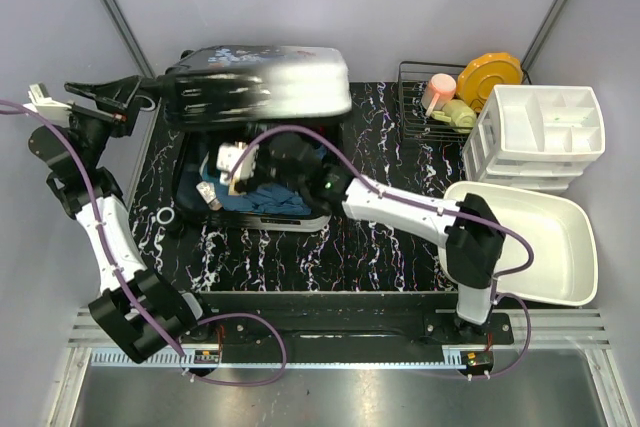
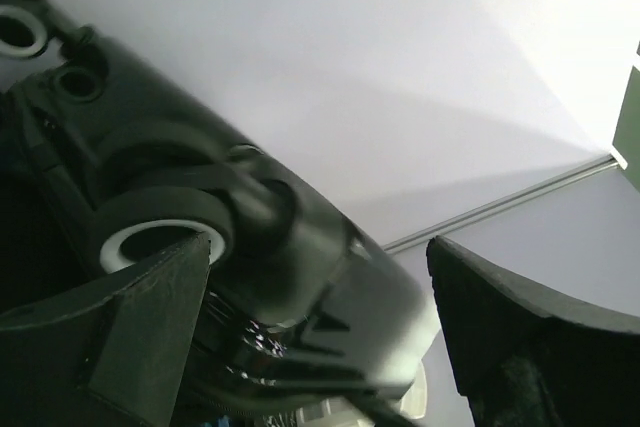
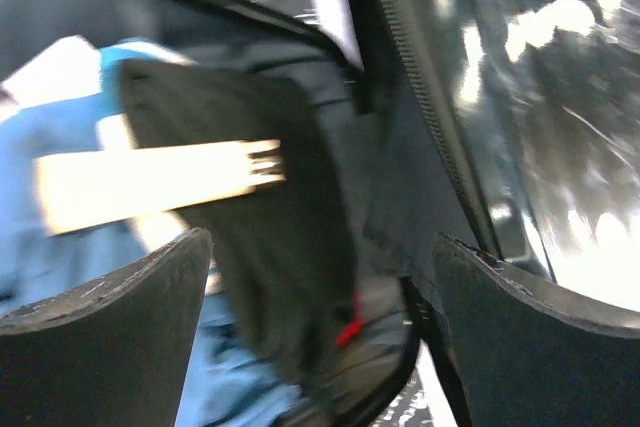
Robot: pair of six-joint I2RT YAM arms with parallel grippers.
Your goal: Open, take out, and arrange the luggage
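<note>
The luggage (image 1: pixel 280 87) lies open on the far-left part of the black marbled table (image 1: pixel 300 257). Its white-to-black upper half is raised toward the far edge and smeared by blur, and the lower half sits flat with its contents showing. The left gripper (image 1: pixel 148 97) is at the left end of that raised half with its jaws spread wide. In the left wrist view the left gripper (image 2: pixel 318 247) frames the luggage's black corner (image 2: pixel 330 287), and a wheel (image 2: pixel 160 232) with a white hub sits right at one finger (image 2: pixel 150 317). Whether that finger actually presses on the wheel is hard to judge. The right gripper (image 1: pixel 240 169) is well above the lower half, its jaws also wide apart and closed on nothing. Its own camera shows the right gripper (image 3: pixel 320 242) over a dark garment (image 3: pixel 260 217) lying on blue cloth (image 3: pixel 60 177), with the luggage's grey lining (image 3: pixel 400 177) and zip edge alongside. A white basin (image 1: pixel 545 212) sits at the near-right corner of the table, with the right arm crossing its near-left rim. Beyond it, at the far-right corner, stands a white drawer organiser (image 1: pixel 545 132) whose top tray is split into compartments. Just left of it along the far edge, a black wire rack (image 1: pixel 412 97) holds an orange plate (image 1: pixel 490 77), a pink cup (image 1: pixel 438 89) and a small green item (image 1: pixel 458 115) that I cannot identify.
</note>
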